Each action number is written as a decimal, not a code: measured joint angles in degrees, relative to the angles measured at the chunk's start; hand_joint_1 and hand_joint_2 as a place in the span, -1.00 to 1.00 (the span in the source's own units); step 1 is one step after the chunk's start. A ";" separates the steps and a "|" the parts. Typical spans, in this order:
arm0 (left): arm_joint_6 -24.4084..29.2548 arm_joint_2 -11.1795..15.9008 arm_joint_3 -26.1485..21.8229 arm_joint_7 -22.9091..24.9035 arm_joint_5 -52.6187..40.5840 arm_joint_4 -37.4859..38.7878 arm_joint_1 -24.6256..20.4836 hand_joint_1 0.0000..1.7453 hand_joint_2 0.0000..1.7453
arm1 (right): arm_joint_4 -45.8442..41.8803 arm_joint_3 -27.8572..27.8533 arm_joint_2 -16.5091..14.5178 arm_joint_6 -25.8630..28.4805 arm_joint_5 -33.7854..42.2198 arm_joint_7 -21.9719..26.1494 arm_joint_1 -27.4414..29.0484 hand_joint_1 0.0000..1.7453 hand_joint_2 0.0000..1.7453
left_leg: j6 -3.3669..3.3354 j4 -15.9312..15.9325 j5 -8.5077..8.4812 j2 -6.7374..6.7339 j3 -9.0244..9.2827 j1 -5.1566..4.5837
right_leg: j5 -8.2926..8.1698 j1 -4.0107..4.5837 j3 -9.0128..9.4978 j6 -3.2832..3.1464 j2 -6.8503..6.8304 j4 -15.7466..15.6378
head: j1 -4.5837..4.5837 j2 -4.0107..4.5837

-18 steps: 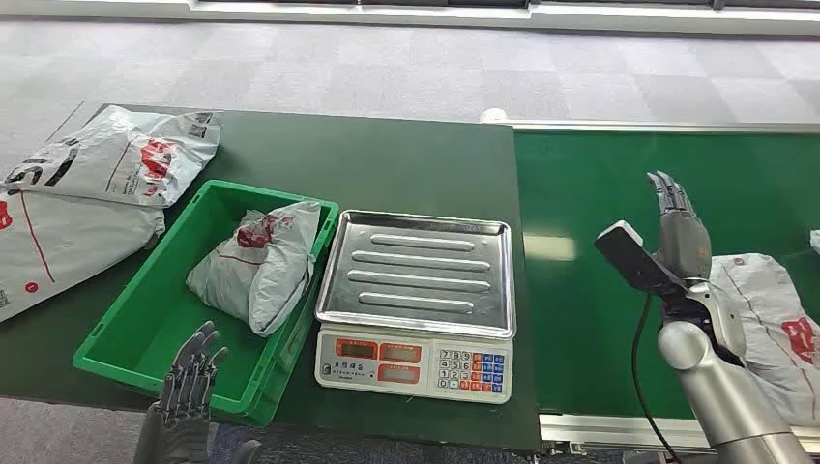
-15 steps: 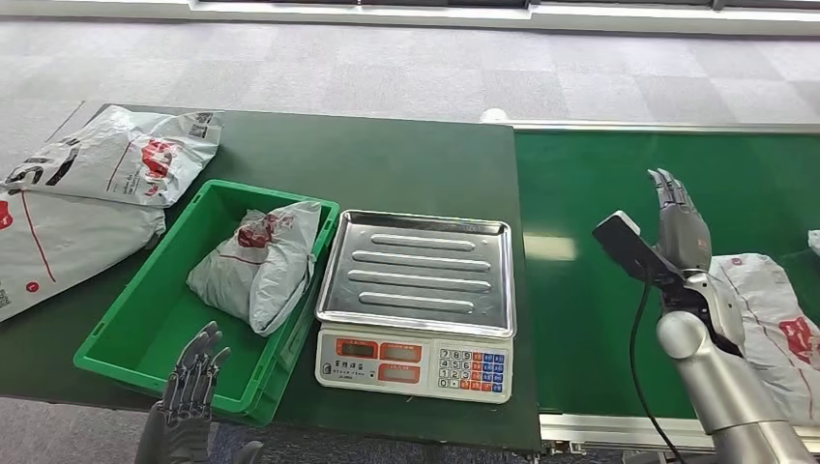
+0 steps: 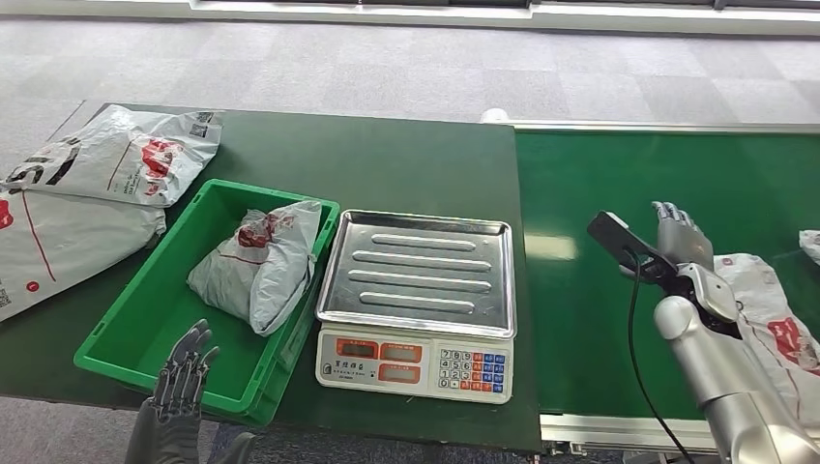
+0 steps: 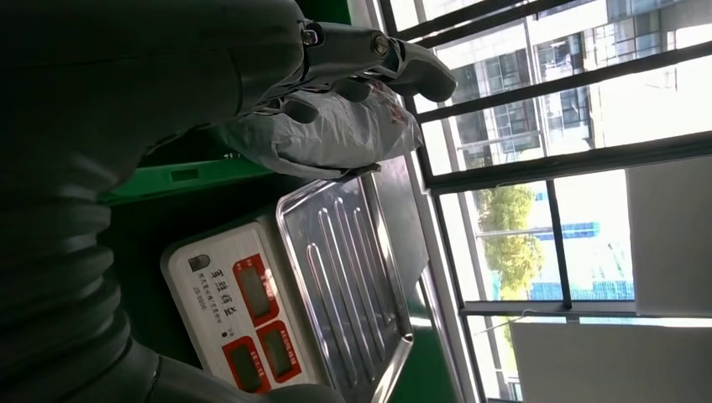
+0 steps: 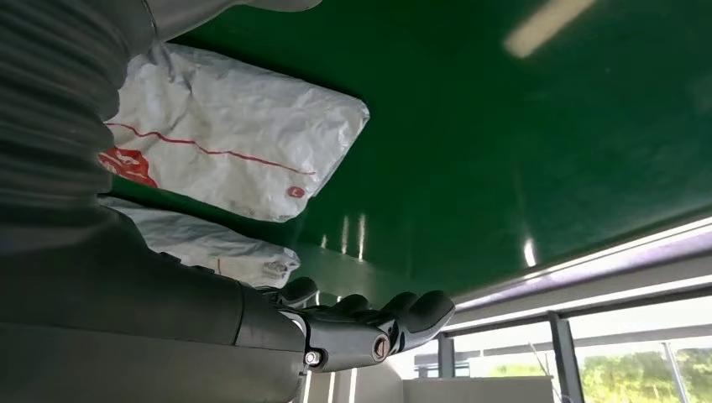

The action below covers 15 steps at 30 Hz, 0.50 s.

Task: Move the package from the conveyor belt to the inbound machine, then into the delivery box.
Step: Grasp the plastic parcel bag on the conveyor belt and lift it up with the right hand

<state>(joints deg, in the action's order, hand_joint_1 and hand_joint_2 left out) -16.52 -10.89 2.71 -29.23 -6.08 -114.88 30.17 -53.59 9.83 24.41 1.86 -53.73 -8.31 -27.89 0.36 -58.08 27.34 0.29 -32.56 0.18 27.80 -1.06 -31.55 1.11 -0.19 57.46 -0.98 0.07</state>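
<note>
One grey package (image 3: 774, 319) lies on green conveyor belt (image 3: 600, 184), lower right of head view, just right of right hand (image 3: 682, 242); hand empty, fingers extended, apart, hovering over belt

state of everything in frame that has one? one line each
left hand: open, holding nothing, at the green bin's near edge
right hand: open, over the belt, beside the package
package on the belt: lying flat, not gripped
green bin: holds one grey package
scale tray: bare
scale displays: readout too small to tell
</note>
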 joint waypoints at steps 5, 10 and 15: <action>-0.22 -0.60 -0.93 0.16 -0.02 -0.18 0.04 -1.00 1.00 | 2.61 0.01 -0.11 -0.37 -0.32 -0.36 -0.96 -1.00 1.00 | 0.00 0.00 0.00 0.00 -0.01 0.00 | 0.00 0.00 -0.02 0.00 0.00 0.00 | 0.00 0.00; -0.77 -1.27 -1.61 0.87 -0.33 -0.54 0.09 -1.00 1.00 | 6.01 0.00 -0.13 -5.50 -3.66 -6.35 -2.09 -1.00 1.00 | 0.00 -0.01 0.00 0.01 0.00 0.00 | 0.00 0.00 -0.02 0.00 -0.02 -0.01 | 0.00 0.00; -1.50 -2.36 -2.81 1.37 -0.74 -1.45 0.57 -1.00 1.00 | 13.59 -0.47 0.32 -8.68 -4.89 -9.52 -3.12 -1.00 1.00 | 0.00 -0.03 0.00 0.04 0.00 -0.02 | 0.00 -0.03 -0.02 0.01 -0.03 -0.02 | 0.00 0.00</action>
<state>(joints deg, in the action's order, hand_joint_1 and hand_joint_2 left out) -18.02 -13.25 -0.10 -27.86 -6.81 -116.33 30.74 -40.01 9.36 24.72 -6.82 -58.62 -17.83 -31.01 0.35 -58.11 27.35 0.33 -32.56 0.17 27.80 -1.08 -31.57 1.12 -0.22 57.45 -0.98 0.07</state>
